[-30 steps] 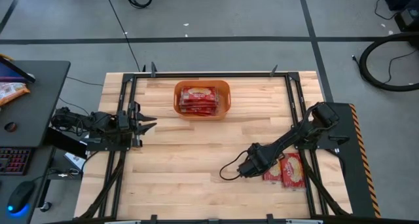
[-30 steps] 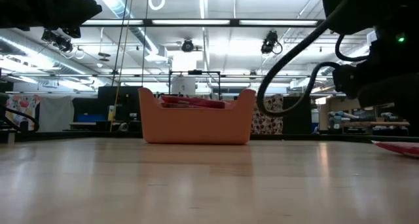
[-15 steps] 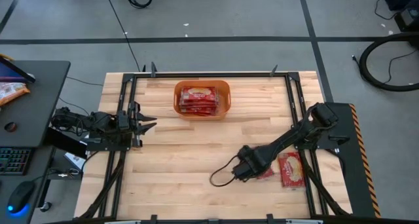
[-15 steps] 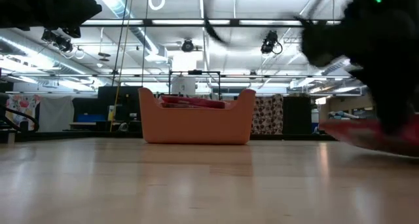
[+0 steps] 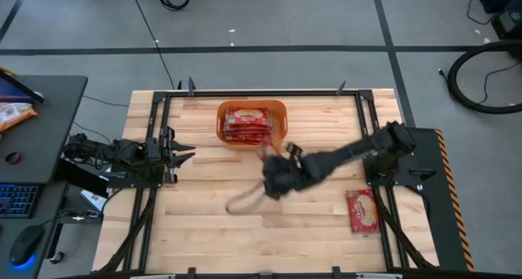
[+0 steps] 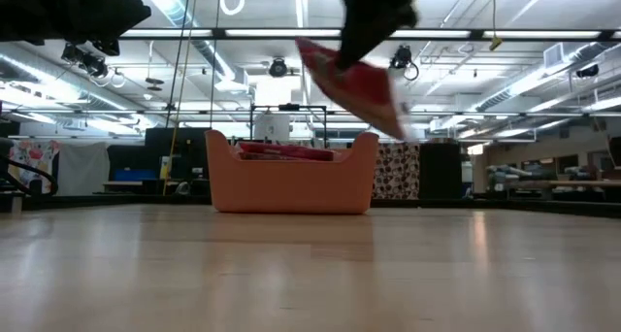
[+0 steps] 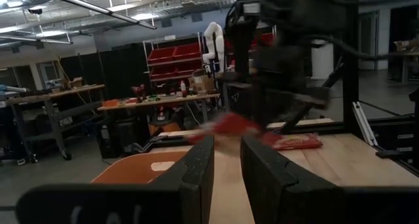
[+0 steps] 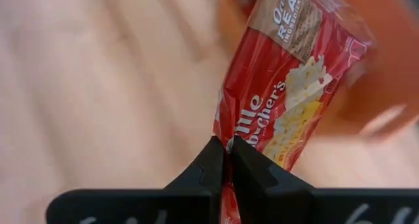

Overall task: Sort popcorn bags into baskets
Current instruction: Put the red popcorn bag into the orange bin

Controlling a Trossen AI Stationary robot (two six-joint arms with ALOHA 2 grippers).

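carrying a popcorn bag (image 8: 288, 112) toward the orange basket (image 5: 251, 136) | right gripper (image 8: 226, 160) pinches the bag's edge, aloft near the basket | left gripper (image 5: 184, 153) parked at table's left edge, fingers apart | next: position over basket, release | another bag (image 5: 362, 210) waits at right

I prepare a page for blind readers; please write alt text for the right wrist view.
The right gripper, fingers shut, pinches the edge of a red popcorn bag with cream-yellow popcorn art and white lettering; the bag hangs out beyond the fingertips. Behind it are the blurred pale wooden table and an orange shape, probably the basket.
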